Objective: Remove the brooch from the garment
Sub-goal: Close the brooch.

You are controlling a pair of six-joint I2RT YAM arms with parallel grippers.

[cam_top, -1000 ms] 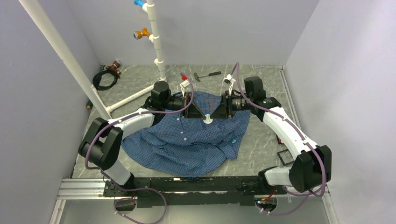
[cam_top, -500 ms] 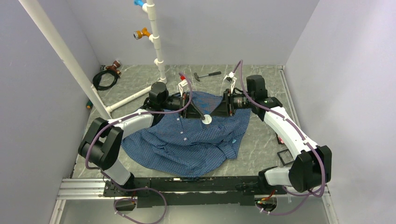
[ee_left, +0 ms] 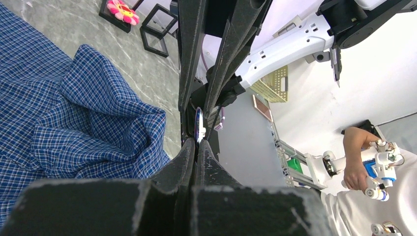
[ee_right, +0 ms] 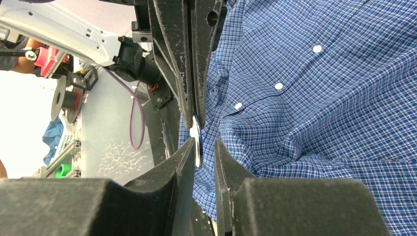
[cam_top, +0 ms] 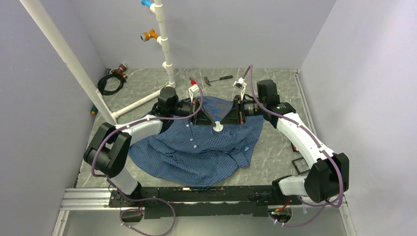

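Observation:
The garment (cam_top: 196,147) is a blue fine-checked shirt, crumpled on the table; it also shows in the left wrist view (ee_left: 59,113) and the right wrist view (ee_right: 319,98). The brooch (cam_top: 217,127) shows only as a small round white disc in the air above the shirt's upper middle. It is edge-on with a blue rim in both wrist views (ee_left: 198,125) (ee_right: 196,137), and no pink shows on it. My left gripper (cam_top: 213,124) (ee_left: 197,142) is shut on the disc's edge. My right gripper (cam_top: 221,125) (ee_right: 202,145) faces it with its jaws apart. The disc lies against one finger, with nothing else in the gap.
A pink flower-like piece (ee_left: 120,10) lies on a black frame on the table, right of the shirt (cam_top: 295,146). More black frames (cam_top: 300,164) lie near it. A white pipe stand (cam_top: 164,44), a hammer (cam_top: 219,78) and a black cable coil (cam_top: 110,81) are at the back.
The right wrist rose a little half a second ago and has come back down. The disc and both grippers' tips stay at about the same spot in the air above the shirt.

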